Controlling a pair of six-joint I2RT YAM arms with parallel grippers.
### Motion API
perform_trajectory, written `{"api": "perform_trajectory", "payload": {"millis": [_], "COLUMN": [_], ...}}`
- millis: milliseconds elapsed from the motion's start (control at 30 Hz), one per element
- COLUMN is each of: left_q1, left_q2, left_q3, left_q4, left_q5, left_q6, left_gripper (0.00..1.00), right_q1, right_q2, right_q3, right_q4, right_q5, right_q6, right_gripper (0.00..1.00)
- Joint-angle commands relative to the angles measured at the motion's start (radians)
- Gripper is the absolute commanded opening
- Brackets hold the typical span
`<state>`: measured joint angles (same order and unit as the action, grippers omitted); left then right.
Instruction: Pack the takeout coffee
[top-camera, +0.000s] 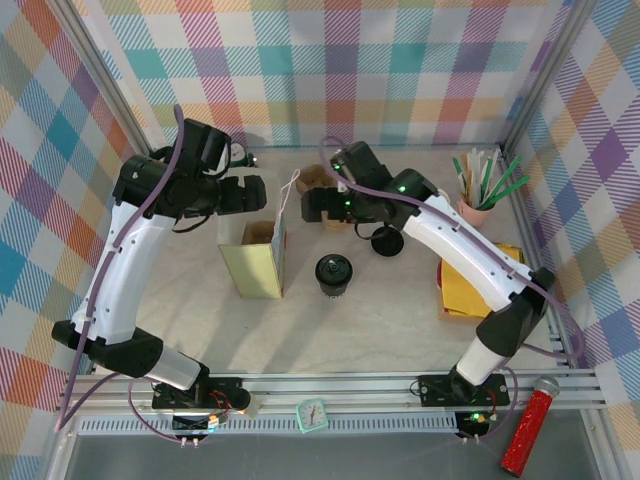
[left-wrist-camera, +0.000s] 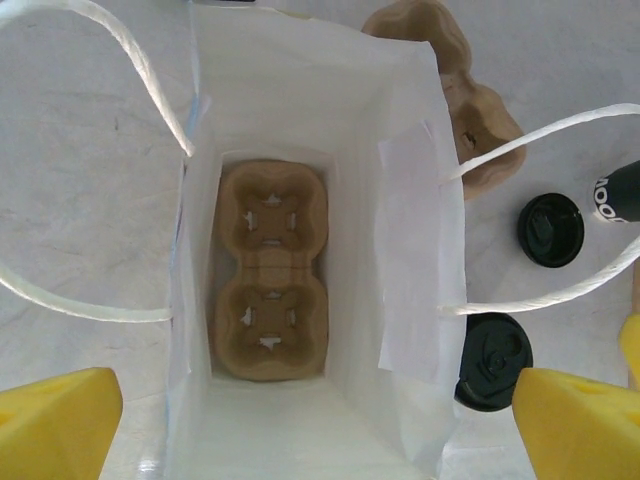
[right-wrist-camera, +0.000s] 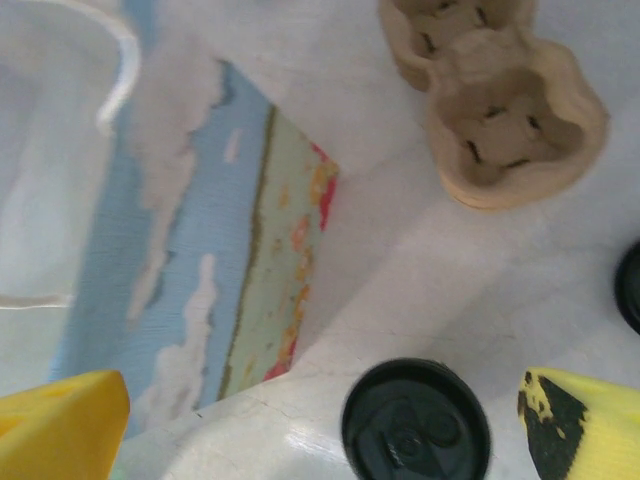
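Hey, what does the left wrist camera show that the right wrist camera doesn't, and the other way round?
Left wrist: a look straight down into the open paper bag, where a two-cup carrier lies flat on the bottom.
Right wrist: the bag's outside, a printed panel of blue sky and clouds.
Both: the takeout coffee with its black lid, standing on the table beside the bag, a second empty carrier past it, and the view's own gripper open, the left gripper and the right gripper.

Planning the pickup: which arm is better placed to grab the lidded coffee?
The right arm: its open jaws hang over the lidded coffee cup. The left arm hovers above the paper bag.
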<state>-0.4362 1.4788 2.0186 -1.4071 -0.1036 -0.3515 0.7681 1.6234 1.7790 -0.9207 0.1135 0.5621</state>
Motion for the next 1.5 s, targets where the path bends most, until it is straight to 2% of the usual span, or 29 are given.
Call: {"api": "perform_trajectory", "payload": {"millis": [0, 200, 300, 433, 467, 733, 900, 1467], "left_q1": [0.010, 0.025, 0.030, 0.030, 0.030, 0.031, 0.031, 0.031], "left_q2": [-0.040, -0.098, -0.120, -0.108, -0.103, -0.122, -0.150, -0.182], "left_q3": [-0.029, -0.130, -0.166, -0.135, -0.120, -0.102, -0.150, -0.180], "left_q4": [0.040, 0.114, 0.131, 0.069, 0.049, -0.014, 0.008, 0.014], "left_q5": [0.044, 0.068, 0.099, 0.070, 0.059, -0.047, 0.017, 0.036], "left_q6": [-0.007, -0.044, -0.045, -0.054, -0.056, -0.089, -0.094, -0.093], "left_gripper": [1.00, 1.00, 1.00, 1.00, 1.00, 1.00, 1.00, 1.00], "right_q1": [-0.023, -0.021, -0.015, 0.012, 0.022, 0.056, 0.085, 0.094], "right_q2": [-0.065, -0.059, -0.049, -0.010, 0.002, 0.073, 0.103, 0.210], "right_q3": [-0.049, -0.091, -0.121, -0.120, -0.116, -0.107, -0.129, -0.098], "right_q4": [-0.031, -0.181, -0.214, -0.250, -0.257, -0.270, -0.261, -0.256], "right_q5": [-0.041, -0.039, -0.058, -0.052, -0.045, -0.048, -0.048, -0.040], "right_q6": [-0.002, -0.066, -0.092, -0.122, -0.128, -0.168, -0.182, -0.195], "right_gripper": [0.99, 0.99, 0.95, 0.96, 0.99, 1.00, 0.93, 0.86]}}
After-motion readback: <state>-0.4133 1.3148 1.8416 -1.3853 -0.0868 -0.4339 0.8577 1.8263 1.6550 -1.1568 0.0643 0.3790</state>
